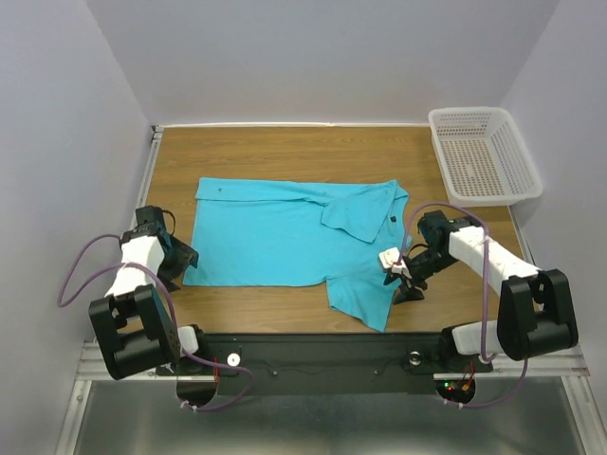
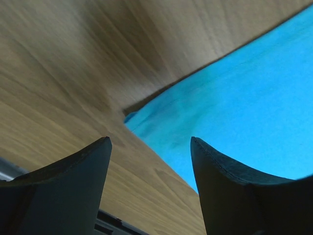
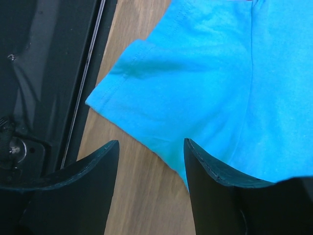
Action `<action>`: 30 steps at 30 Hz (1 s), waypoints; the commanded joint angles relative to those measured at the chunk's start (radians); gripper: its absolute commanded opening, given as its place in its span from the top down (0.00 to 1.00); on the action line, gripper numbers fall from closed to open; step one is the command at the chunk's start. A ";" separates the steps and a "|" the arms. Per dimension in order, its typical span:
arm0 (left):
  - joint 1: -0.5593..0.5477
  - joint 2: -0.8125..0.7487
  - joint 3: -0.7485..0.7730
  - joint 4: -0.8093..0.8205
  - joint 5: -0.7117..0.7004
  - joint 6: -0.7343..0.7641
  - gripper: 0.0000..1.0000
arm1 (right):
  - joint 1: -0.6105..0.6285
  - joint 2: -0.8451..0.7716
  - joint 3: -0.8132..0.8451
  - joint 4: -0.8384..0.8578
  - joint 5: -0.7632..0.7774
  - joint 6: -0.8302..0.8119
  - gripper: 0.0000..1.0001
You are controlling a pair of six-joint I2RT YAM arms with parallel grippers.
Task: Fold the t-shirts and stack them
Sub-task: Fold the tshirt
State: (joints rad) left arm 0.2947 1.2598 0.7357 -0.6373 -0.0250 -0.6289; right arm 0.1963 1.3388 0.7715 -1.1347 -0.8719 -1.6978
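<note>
First fold pending: left gripper [image 2: 149,143] and right gripper [image 3: 150,142] gaped empty at the t-shirt [image 1: 275,237] edges, probably needing to pinch cloth next.

T-shirt [image 1: 275,237] lies on the table [image 1: 285,152], basket [image 1: 484,156] at its far-right corner

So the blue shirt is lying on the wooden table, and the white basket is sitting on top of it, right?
Not quite. The white basket is not on the blue shirt; it stands apart from it at the far right corner of the wooden table, as the top external view shows.
</note>
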 commanded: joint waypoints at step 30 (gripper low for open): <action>-0.029 0.104 0.037 0.054 0.126 0.086 1.00 | 0.437 -0.047 -0.001 0.042 0.121 0.154 0.43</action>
State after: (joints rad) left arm 0.2691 1.4059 0.7528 -0.5896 0.0715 -0.5617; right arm 0.5724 1.3529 0.7761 -1.1481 -0.8413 -1.6596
